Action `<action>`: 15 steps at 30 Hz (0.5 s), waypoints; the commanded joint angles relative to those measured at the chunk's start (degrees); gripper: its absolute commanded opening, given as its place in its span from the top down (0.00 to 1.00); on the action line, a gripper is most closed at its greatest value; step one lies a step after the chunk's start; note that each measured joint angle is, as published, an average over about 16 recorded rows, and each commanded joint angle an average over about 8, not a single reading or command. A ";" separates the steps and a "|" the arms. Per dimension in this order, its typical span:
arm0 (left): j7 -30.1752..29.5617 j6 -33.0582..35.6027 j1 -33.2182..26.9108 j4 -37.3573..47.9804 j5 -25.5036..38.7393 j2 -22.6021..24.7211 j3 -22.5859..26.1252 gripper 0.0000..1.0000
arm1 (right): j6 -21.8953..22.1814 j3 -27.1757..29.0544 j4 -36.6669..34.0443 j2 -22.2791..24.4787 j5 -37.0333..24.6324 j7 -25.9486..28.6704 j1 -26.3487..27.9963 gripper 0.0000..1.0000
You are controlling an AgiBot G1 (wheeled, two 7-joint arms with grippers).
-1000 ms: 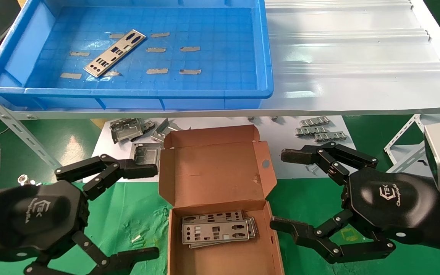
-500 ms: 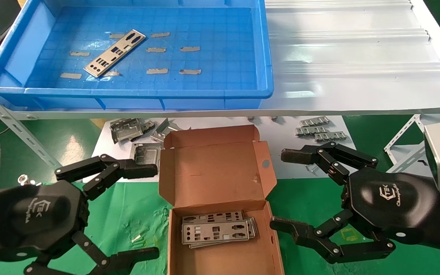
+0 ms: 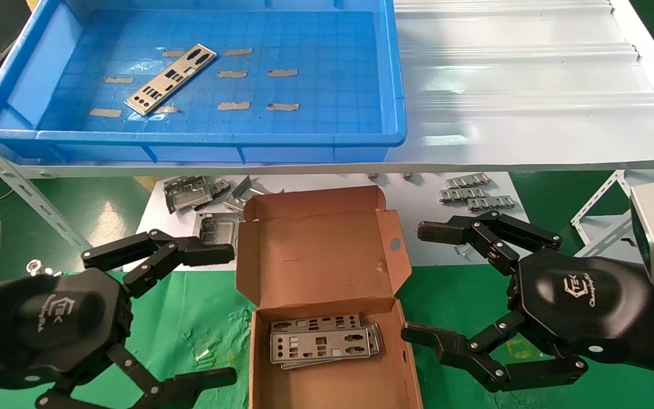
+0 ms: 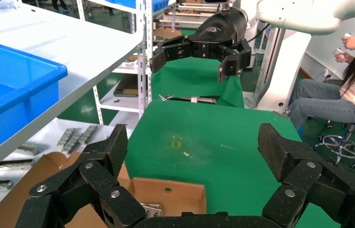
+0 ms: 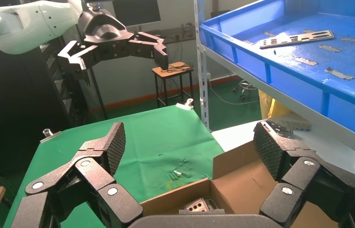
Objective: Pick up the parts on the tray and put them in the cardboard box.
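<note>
One silver punched plate point(image 3: 171, 78) lies slantwise on the floor of the blue tray point(image 3: 304, 136) on the shelf; it also shows in the right wrist view as a part point(image 5: 296, 39) in the tray point(image 5: 270, 71). The open cardboard box point(image 3: 321, 250) stands on the green mat below, with several plates point(image 3: 322, 342) stacked inside. My left gripper point(image 3: 222, 312) hangs open left of the box, holding nothing. My right gripper point(image 3: 418, 281) hangs open right of the box, also empty. Both are low, well below the tray. The left wrist view shows the box point(image 4: 166, 194) under my open left gripper point(image 4: 192, 145).
Bent grey metal frames point(image 3: 191, 193) and small ribbed strips point(image 3: 474, 193) lie on a white sheet under the shelf, behind the box. A white corrugated panel point(image 3: 531, 85) fills the shelf right of the tray. Slotted shelf posts point(image 3: 20, 187) stand at both sides.
</note>
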 commanded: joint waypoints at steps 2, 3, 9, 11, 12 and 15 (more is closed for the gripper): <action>0.00 0.00 0.00 0.00 0.00 0.00 0.00 0.00 | 0.00 0.00 0.00 0.00 0.00 0.00 0.00 0.00; 0.00 0.00 0.00 0.00 0.00 0.00 0.00 0.00 | 0.00 0.00 0.00 0.00 0.00 0.00 0.00 0.00; 0.00 0.00 0.00 0.00 0.00 0.00 0.00 0.00 | 0.00 0.00 0.00 0.00 0.00 0.00 0.00 0.00; 0.00 0.00 0.00 0.00 0.00 0.00 0.00 0.00 | 0.00 0.00 0.00 0.00 0.00 0.00 0.00 0.00; 0.00 0.00 0.00 0.00 0.00 0.00 0.00 0.00 | 0.00 0.00 0.00 0.00 0.00 0.00 0.00 0.00; 0.00 0.00 0.00 0.00 0.00 0.00 0.00 0.00 | 0.00 0.00 0.00 0.00 0.00 0.00 0.00 0.00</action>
